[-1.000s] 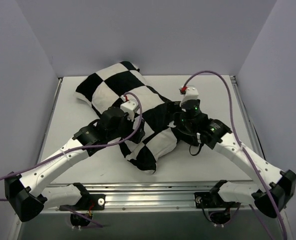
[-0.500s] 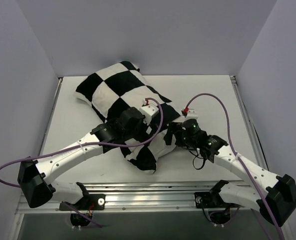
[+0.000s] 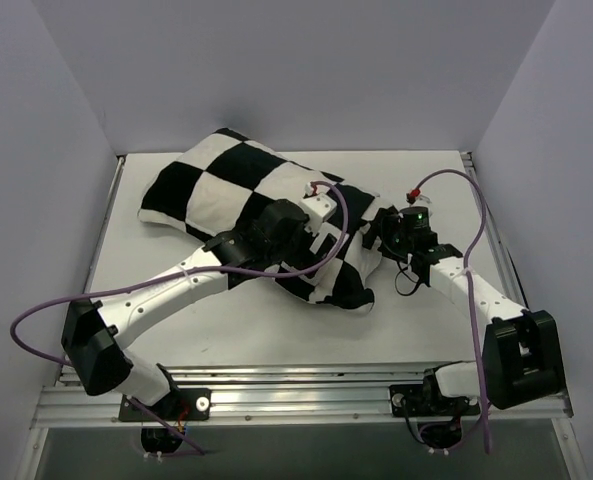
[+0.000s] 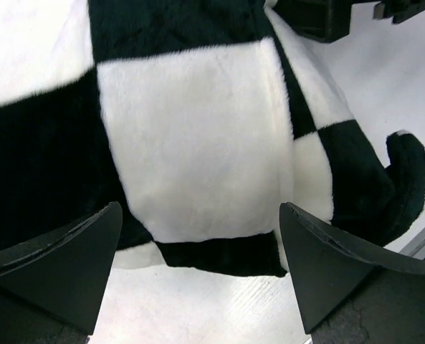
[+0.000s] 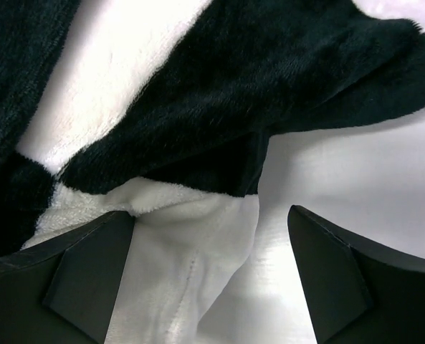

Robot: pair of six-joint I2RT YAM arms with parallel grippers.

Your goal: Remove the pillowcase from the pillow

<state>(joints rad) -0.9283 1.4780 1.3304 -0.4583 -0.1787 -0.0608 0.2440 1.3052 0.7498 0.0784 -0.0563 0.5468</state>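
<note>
— What carried everything?
— A white tabletop (image 3: 276, 335), plain and matte.
— And around it?
— Pale grey walls (image 3: 306, 70) stood on three sides, and a ribbed metal rail (image 3: 306, 392) ran along its near edge.

I count one pillowcase (image 3: 241, 190) in black and white checks, and one pillow (image 5: 190, 279), of which only a white patch shows in the right wrist view. One table (image 3: 276, 335) carries both. There are two arms, left arm (image 3: 166, 295) and right arm (image 3: 476, 295), each with one hand: left hand (image 4: 198, 208), right hand (image 5: 211, 211). There are two purple cables (image 3: 446, 173), one per arm.
</note>
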